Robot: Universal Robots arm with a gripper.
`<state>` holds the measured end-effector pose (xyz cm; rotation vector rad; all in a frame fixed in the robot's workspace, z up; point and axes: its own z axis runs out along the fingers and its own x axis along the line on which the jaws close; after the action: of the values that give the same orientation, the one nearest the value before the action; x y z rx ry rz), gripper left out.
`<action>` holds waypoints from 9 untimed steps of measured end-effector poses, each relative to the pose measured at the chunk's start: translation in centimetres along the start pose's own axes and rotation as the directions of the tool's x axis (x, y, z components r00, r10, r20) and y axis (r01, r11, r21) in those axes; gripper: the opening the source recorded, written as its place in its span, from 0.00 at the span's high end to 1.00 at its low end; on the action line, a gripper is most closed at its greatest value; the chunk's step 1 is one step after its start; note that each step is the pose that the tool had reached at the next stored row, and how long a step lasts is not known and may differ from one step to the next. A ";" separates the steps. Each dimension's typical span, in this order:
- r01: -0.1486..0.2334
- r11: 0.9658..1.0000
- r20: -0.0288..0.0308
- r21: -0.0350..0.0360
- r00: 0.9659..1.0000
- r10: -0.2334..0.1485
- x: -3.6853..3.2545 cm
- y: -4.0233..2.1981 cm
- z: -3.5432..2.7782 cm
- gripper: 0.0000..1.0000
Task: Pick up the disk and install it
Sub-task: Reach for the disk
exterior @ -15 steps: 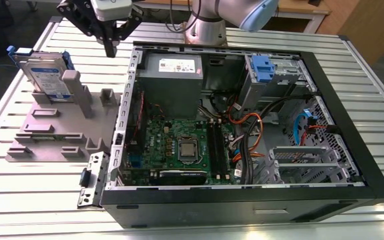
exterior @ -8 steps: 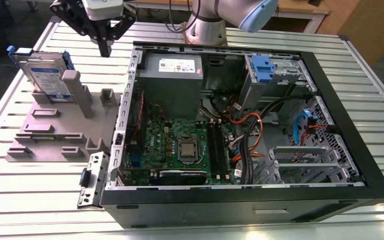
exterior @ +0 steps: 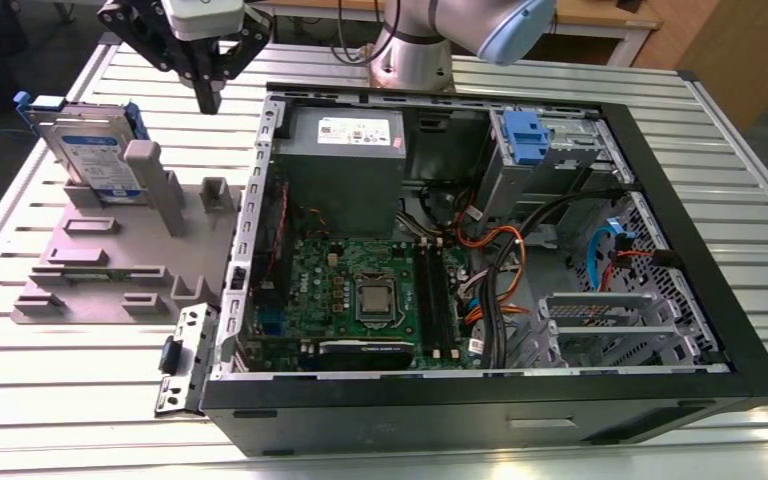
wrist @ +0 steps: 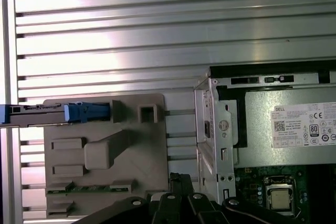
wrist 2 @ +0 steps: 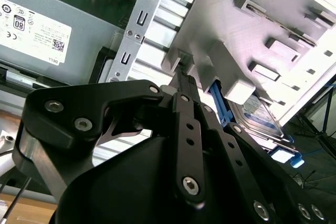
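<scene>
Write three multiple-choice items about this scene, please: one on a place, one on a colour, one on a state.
1. Where is the disk? A) upright in the grey holder beside the computer case; B) inside the case; C) in the gripper.
2. What colour is the disk's carrier? A) red; B) blue; C) yellow.
3. What does the gripper hold? A) the disk; B) nothing; C) a cable.
Answers: 1A, it stands in the holder; 2B, blue tabs show; 3B, it hangs apart from the disk.
</scene>
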<state>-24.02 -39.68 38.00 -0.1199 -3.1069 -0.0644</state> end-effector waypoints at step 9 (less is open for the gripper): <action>0.000 1.000 0.000 0.000 1.000 0.000 0.42 0.05 0.01 0.89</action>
<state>-24.44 -39.59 38.00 -0.1195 -3.1069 -0.0643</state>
